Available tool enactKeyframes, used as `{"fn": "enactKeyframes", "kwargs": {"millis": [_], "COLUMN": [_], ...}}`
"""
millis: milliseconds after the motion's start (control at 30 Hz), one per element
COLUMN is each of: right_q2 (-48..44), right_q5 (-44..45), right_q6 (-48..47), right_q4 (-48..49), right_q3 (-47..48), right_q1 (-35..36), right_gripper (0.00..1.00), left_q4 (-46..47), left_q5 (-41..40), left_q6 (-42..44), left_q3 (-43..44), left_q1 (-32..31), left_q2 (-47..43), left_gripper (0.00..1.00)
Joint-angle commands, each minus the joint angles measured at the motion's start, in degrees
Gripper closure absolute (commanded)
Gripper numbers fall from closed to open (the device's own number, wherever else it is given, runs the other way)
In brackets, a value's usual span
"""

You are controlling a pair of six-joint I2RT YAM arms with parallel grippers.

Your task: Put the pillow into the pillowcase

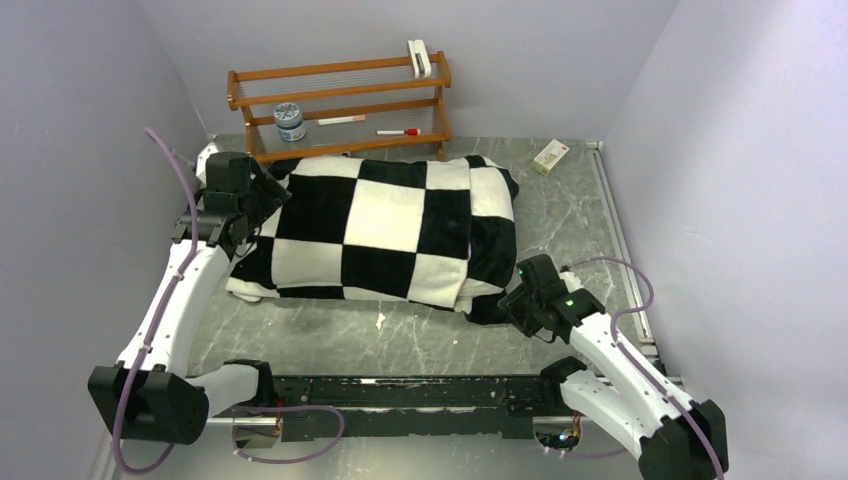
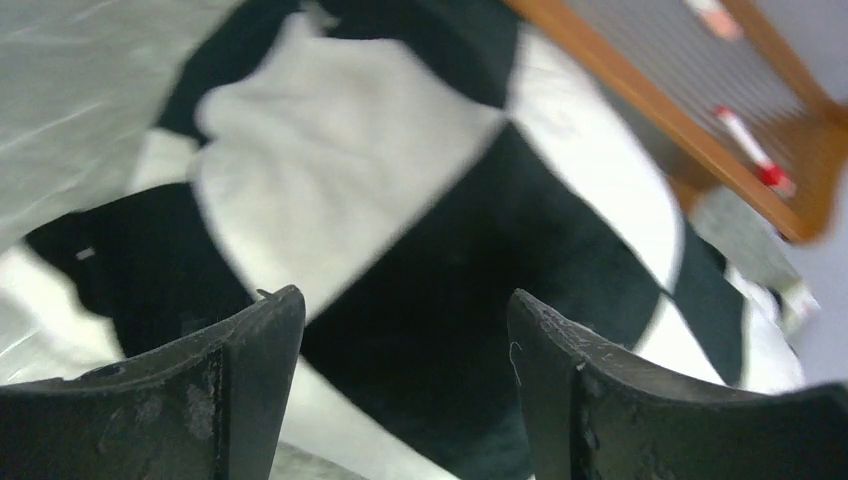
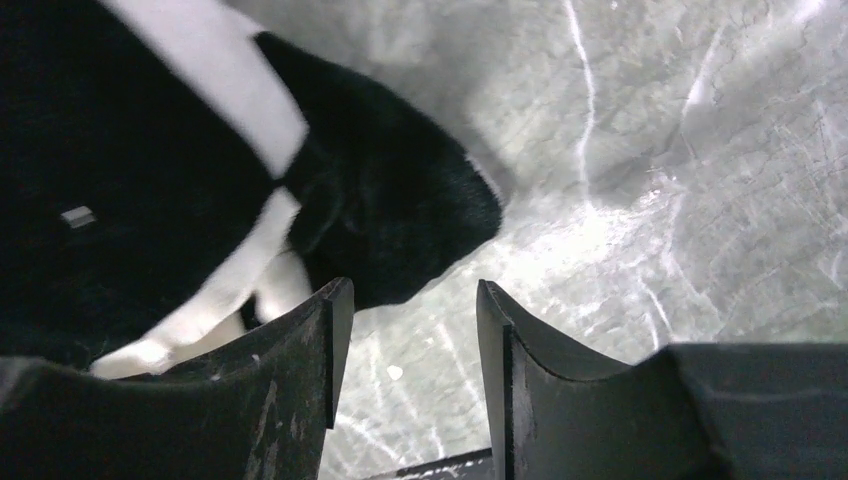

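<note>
The left gripper (image 2: 405, 302) sits at the far left end of the pillowcase (image 1: 390, 225), jaws spread and pinching nothing, the cloth just beyond its tips. It is probably placed to pull or smooth that end. The case lies plump across the table (image 1: 560, 215). The pillow is not plainly in view, but that fullness suggests it is already inside. Behind stands a shelf (image 1: 340, 100) with a jar (image 1: 290, 122), whose label is too small to read. The right gripper (image 3: 412, 290) is moving at the case's near right corner, jaws parted over bare table, seemingly guarding the mouth. The box (image 1: 551, 156) shows no legible print.
</note>
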Motion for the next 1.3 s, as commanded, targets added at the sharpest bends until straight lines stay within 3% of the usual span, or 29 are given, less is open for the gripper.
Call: {"fn": "enactKeyframes", "kwargs": {"millis": [0,267,467,633,833,867,1067,1267], "right_q2": [1.7,3.0,6.2,6.3,5.1,5.0,2.2,0.2], "right_q5": [0.0,1.9,2.8,4.3,5.9,6.2,6.5,5.5], "right_q6": [4.0,5.4,4.6,4.2,3.2,2.9,1.3,0.5], "right_q4": [8.5,18.8,22.6,23.3,24.1,23.5,22.3,22.8], "right_q3": [-4.7,-10.3,-11.9,-12.5,-13.0,-12.7,-12.0,-12.2], "right_q1": [-0.1,-0.1,-0.2,-0.2,-0.2,-0.2,-0.1,-0.1], "right_gripper": [0.47,0.46,0.47,0.6,0.97,1.0,1.0,1.0], "left_q4": [-12.3,-15.6,-12.7,-12.9,-9.8,-8.4,-6.1,-13.8], "left_q5": [-12.4,-14.9,-9.6,-6.8,-2.4,-1.8,0.9,-2.9], "left_q6": [-7.9,-15.2,-16.3,-18.1,-19.3,-18.8,-16.4,-24.5], "left_q3": [-3.4,-14.0,-19.8,-22.9,-27.4,-28.0,-25.6,-21.8], "left_q1": [3.9,16.9,21.3,23.9,24.9,25.2,27.1,27.5], "left_q2": [0.0,-0.3,0.3,-0.6,0.9,1.4,5.5,1.3], "left_gripper": [0.23,0.27,0.21,0.23,0.25,0.24,0.15,0.22]}}
